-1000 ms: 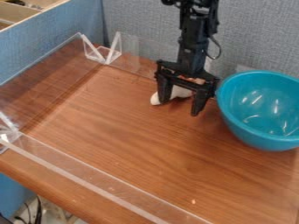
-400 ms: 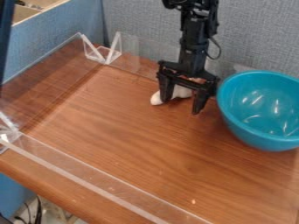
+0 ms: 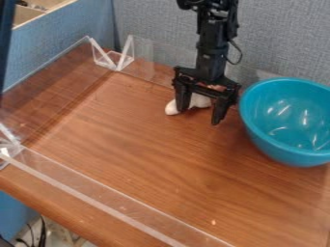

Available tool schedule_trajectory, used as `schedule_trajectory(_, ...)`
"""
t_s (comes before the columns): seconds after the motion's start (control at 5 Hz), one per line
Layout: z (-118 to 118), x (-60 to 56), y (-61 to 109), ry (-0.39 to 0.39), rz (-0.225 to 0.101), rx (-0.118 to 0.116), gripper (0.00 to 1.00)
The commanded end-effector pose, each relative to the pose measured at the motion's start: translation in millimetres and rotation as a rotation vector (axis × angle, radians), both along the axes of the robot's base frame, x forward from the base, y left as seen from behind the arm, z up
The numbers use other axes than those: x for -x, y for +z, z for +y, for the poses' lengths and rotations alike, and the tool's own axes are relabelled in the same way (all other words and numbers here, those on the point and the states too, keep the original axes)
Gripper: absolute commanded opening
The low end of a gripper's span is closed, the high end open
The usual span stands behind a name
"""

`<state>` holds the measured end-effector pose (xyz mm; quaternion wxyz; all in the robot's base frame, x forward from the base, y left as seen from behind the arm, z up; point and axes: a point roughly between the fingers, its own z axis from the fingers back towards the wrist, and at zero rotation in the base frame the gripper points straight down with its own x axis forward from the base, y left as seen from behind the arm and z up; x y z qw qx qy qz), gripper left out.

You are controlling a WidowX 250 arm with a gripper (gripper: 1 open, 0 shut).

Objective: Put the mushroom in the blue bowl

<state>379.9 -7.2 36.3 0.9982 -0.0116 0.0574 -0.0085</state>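
Lining up on the mushroom (image 3: pixel 202 101) with open pincer (image 3: pixel 202 113)

My fingers stand wide apart, one each side of the gap, and I have no grip on anything. The mushroom lies low at my fingertips, seen partly through the gap and partly behind the finger on the picture's left; its pale end pokes out past that finger. I can't tell from this view whether it sits squarely between my fingers or a little beyond them, nor whether either one touches it. Its long axis seems to run mostly across the picture, roughly along the line from finger to finger, so closing may squeeze it end to end or push it aside. I judge that I should settle its depth before I close. The bowl (image 3: pixel 287 121) stands just beside me, to the picture's right; mine is the only arm to reach it.

Against the first frame, a dark upright strip (image 3: pixel 6 43) now shows at the picture's left edge, while mushroom and bowl look unmoved.
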Motion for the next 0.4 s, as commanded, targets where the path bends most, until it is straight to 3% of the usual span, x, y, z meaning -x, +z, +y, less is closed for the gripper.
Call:
schedule_trajectory(0.0, 7.0, -12.1, 19.0, 0.017, -0.074, 0.004, 1.00)
schedule_trajectory(0.2, 7.7, -13.3, 18.3, 0.017, -0.080, 0.007, 1.00)
